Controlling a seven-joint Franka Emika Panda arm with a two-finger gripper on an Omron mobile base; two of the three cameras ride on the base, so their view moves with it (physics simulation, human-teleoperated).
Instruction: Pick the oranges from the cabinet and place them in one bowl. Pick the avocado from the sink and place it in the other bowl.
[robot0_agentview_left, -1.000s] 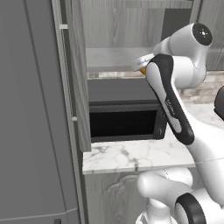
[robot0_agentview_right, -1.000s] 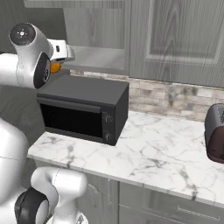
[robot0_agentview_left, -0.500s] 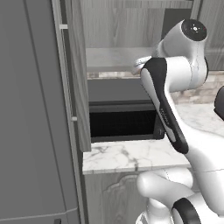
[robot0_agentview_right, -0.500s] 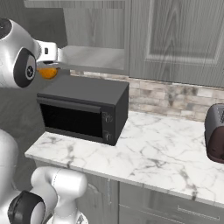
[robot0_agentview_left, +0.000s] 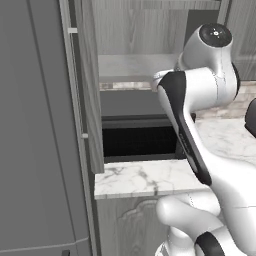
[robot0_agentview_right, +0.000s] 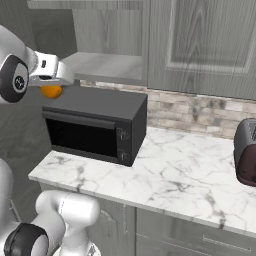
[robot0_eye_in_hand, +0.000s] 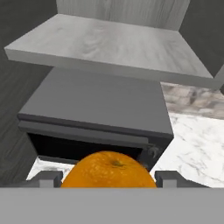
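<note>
I have one orange (robot0_eye_in_hand: 108, 169) clamped in the claw (robot0_eye_in_hand: 107, 178), hanging above the microwave (robot0_agentview_right: 97, 127) just outside the open cabinet (robot0_agentview_right: 107, 65). By my reckoning it isn't bowled yet, and the second orange and the avocado remain.

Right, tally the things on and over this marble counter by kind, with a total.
Round orange fruit, held between the robot's gripper fingers: 1
Black box-shaped microwave on the white marble counter: 1
Dark brown toaster at the counter's right edge: 1
Open grey wood-grain wall cabinet: 1
Total: 4
</note>
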